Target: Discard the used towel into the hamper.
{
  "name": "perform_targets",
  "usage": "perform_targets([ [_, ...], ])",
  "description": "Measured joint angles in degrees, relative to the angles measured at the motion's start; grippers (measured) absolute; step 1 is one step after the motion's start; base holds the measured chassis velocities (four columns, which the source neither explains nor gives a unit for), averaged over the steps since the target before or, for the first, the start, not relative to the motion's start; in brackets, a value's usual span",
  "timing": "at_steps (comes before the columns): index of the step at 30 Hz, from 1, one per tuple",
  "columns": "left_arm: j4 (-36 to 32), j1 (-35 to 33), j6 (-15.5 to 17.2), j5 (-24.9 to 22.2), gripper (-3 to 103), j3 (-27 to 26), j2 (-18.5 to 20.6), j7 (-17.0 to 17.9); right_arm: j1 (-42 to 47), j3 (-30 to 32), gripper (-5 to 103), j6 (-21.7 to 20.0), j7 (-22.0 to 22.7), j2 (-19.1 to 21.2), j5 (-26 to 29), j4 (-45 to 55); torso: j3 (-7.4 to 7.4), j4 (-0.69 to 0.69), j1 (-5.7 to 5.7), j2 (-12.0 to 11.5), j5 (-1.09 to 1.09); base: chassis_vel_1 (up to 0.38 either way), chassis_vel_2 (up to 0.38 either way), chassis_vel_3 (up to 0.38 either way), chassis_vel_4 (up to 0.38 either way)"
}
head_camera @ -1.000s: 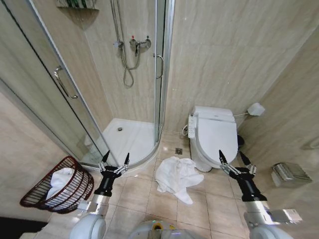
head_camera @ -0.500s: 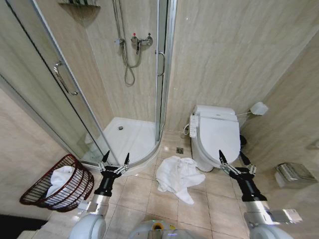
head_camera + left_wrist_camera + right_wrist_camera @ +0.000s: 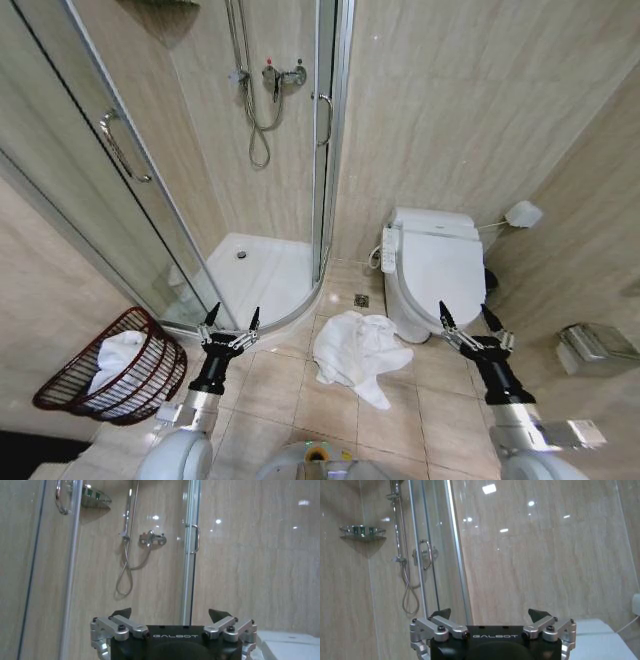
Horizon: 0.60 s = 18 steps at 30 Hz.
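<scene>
White towel (image 3: 356, 355) lies crumpled on floor tiles between both raised arms, hamper (image 3: 112, 366) at far left already holding white cloth, left gripper (image 3: 231, 322) and right gripper (image 3: 464, 318) both spread wide, holding nothing.

Hamper (image 3: 110, 375): base hidden behind its own weave and the white cloth (image 3: 118, 352) inside. Shower door (image 3: 90, 170): cut off at top and left edge. Metal box (image 3: 592, 348) on right wall (kind not legible). Toilet (image 3: 432, 272): base behind its bowl.
</scene>
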State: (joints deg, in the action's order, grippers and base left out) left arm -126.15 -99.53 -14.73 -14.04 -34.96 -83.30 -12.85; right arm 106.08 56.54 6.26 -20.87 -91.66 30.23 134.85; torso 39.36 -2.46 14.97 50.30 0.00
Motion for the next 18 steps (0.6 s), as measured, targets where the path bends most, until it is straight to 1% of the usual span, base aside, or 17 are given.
perform_targets([
  [7, 0.00, 0.00, 0.00, 0.00, 100, 0.00, 0.00, 0.00, 0.00, 0.00, 100, 0.00, 0.00, 0.00, 0.00, 0.00, -1.06, 0.00, -0.86, -1.93, 0.00, 0.000, 0.000, 0.000, 0.000],
  [9, 0.00, 0.00, 0.00, 0.00, 100, 0.00, 0.00, 0.00, 0.00, 0.00, 100, 0.00, 0.00, 0.00, 0.00, 0.00, -1.16, 0.00, -0.93, -2.10, 0.00, 0.000, 0.000, 0.000, 0.000],
  [12, 0.00, 0.00, 0.00, 0.00, 100, 0.00, 0.00, 0.00, 0.00, 0.00, 100, 0.00, 0.00, 0.00, 0.00, 0.00, -1.84, 0.00, -1.51, -3.37, 0.00, 0.000, 0.000, 0.000, 0.000],
  [15, 0.00, 0.00, 0.00, 0.00, 100, 0.00, 0.00, 0.00, 0.00, 0.00, 100, 0.00, 0.00, 0.00, 0.00, 0.00, -2.14, 0.00, -1.73, -3.87, 0.00, 0.000, 0.000, 0.000, 0.000],
  [18, 0.00, 0.00, 0.00, 0.00, 100, 0.00, 0.00, 0.00, 0.00, 0.00, 100, 0.00, 0.00, 0.00, 0.00, 0.00, -2.72, 0.00, -2.17, -4.90, 0.00, 0.000, 0.000, 0.000, 0.000],
])
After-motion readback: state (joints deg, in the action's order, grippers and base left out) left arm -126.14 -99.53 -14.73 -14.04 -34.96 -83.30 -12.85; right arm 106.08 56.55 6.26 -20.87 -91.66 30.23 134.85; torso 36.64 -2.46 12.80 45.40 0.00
